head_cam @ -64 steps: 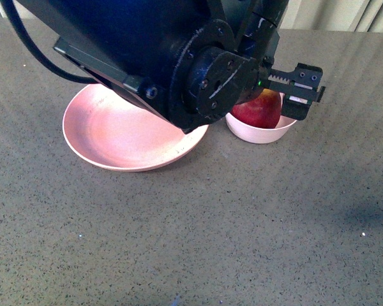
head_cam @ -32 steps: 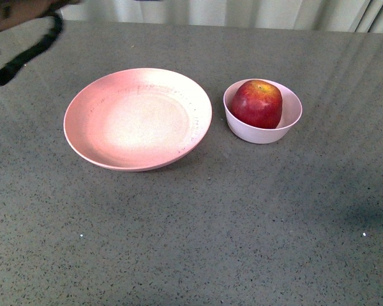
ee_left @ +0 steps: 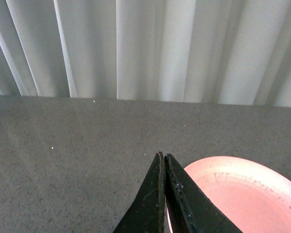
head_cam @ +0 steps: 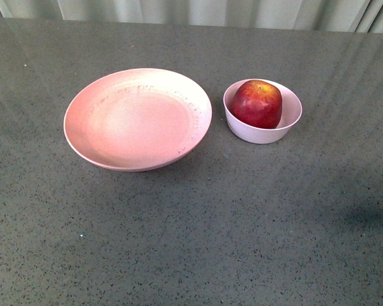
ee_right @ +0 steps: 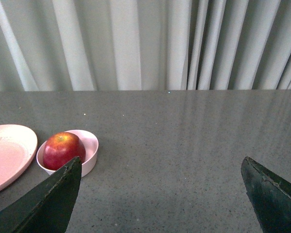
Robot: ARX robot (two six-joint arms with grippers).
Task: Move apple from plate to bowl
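front view: grey speckled table (head_cam: pixel 242 242) | pale curtain (head_cam: pixel 179 11), likely | left claw (ee_left: pixel 164 160) pressed together | right claw (ee_right: pixel 160 194) spread

I see even, soft daylight from the curtain (ee_right: pixel 136 43) side. It leaves no streaks of glare on the grey table (head_cam: pixel 242 210) in all three views. The plate (head_cam: pixel 138 118) throws a soft shadow towards the camera. The gripper fingers (ee_right: pixel 48 204) close to the wrist lenses are dark and a little blurred.
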